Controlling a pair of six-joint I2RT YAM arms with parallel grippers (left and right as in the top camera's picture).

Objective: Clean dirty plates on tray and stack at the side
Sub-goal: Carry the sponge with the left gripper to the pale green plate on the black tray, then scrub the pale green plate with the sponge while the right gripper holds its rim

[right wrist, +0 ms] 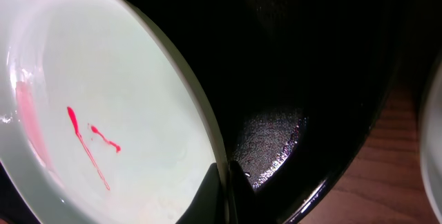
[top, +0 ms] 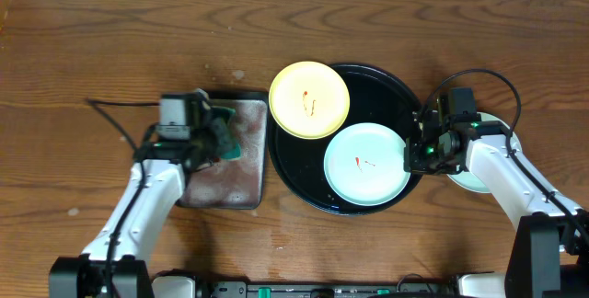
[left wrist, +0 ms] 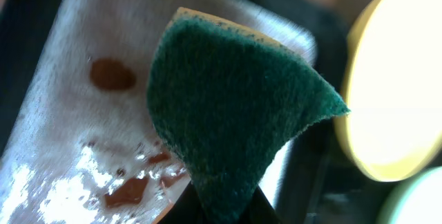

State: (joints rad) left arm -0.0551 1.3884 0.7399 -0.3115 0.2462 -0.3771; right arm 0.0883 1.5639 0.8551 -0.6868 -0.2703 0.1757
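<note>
Yellow plate: is lying face up toward the far edge of the bench, overlapping the far-left rim of the tray and carrying red marks near its middle.
Mint plate: is sitting inside the tray on its near-right side, just beside the yellow one, and is showing thin red smears on its face.
Second mint plate: is lying off the tray toward the right edge of the bench, mostly covered by the right arm.
Tray: is sitting a little right of the bench's centre, its glossy black floor showing between the plates.
Right gripper: is reaching in over the tray's right rim, fingers drawn narrow and pinching the right edge of the mint plate inside the tray.
Grey tray: is lying just left of the black one, its surface looking wet with brownish spots.
Left gripper: is hanging over the grey tray's far part, clamping a green sponge that has a yellow backing.
</note>
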